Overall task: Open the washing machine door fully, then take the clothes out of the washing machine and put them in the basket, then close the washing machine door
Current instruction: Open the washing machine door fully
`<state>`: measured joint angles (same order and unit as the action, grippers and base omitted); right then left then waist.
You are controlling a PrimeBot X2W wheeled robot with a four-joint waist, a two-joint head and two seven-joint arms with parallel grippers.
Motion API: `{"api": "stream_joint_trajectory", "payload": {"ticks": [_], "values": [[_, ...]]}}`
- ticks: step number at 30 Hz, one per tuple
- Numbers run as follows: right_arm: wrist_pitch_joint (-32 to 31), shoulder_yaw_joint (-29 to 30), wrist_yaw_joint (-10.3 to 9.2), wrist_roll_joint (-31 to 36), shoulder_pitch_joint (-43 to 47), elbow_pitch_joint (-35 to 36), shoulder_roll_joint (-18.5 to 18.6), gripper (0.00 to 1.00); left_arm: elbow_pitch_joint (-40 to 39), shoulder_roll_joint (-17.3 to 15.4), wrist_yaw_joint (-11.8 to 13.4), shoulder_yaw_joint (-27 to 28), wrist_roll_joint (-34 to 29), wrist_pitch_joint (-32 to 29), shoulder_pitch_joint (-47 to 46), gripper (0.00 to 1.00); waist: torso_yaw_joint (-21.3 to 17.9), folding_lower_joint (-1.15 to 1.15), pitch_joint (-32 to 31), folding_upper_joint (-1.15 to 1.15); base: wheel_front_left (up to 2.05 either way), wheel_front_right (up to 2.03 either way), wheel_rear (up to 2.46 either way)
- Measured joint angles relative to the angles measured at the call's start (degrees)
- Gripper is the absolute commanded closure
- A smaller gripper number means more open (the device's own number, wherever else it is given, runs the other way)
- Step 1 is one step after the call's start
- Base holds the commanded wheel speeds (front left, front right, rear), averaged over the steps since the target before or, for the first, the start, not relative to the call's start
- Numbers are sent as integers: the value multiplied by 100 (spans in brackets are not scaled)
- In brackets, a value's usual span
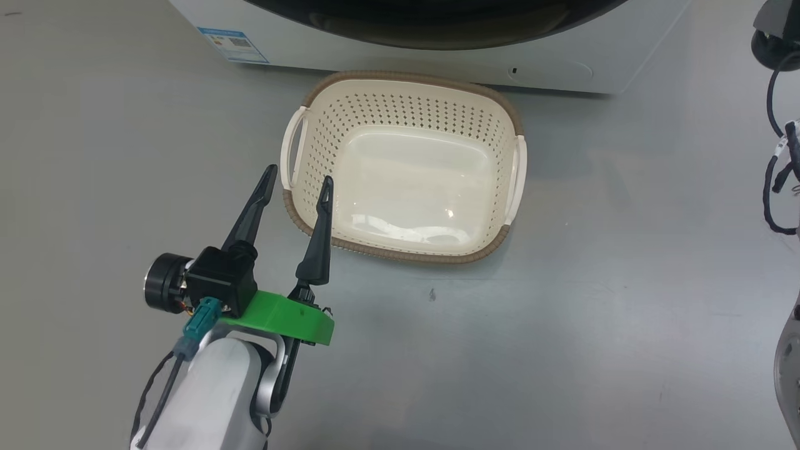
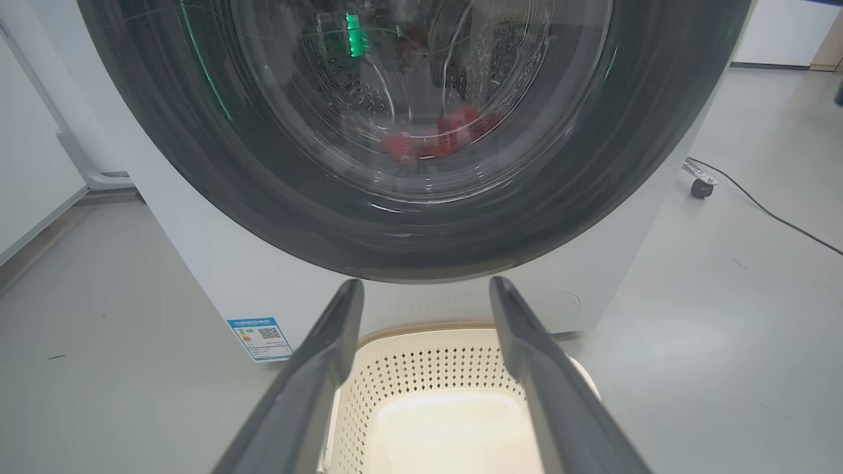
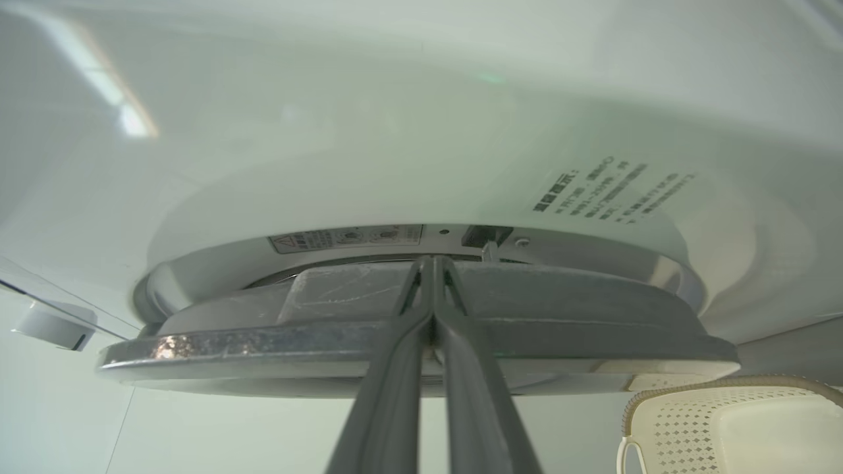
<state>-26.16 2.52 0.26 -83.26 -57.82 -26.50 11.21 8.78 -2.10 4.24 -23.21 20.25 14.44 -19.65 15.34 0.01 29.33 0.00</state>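
Right gripper (image 3: 433,264) fingers pressed together, tips at the edge of the washing machine door (image 3: 579,309), seemingly just ajar; nearer arm for swinging it outward. Left gripper (image 1: 299,176) spread, empty, by the basket (image 1: 400,79) rim. Clothes (image 2: 448,131) inside, behind the glass.

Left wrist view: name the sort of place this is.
Probably a laundry test corner in a lab: a white front-loading washing machine, a cream basket before it, and a bare grey floor.
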Motion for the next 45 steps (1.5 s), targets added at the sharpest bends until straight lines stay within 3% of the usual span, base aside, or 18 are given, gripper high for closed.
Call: {"api": "stream_joint_trajectory", "payload": {"ticks": [11,23,34,45], "values": [[-136,-33,-194,2,-523,-479,147,100,1,11,10,-145,221,0,-59,0,307,0,109,0,0,0,0],[-569,-97,-182,-109,-766,-873,272,100,1,20,86,-153,269,0,-74,0,356,0,147,0,0,0,0],[-1079,-147,-29,-282,-774,-1077,335,100,11,21,129,-151,270,0,-177,0,273,0,137,0,0,0,0],[-1572,-292,268,-489,-609,-1330,269,100,118,22,153,-125,268,0,-177,0,107,0,-5,0,0,0,0]]}}
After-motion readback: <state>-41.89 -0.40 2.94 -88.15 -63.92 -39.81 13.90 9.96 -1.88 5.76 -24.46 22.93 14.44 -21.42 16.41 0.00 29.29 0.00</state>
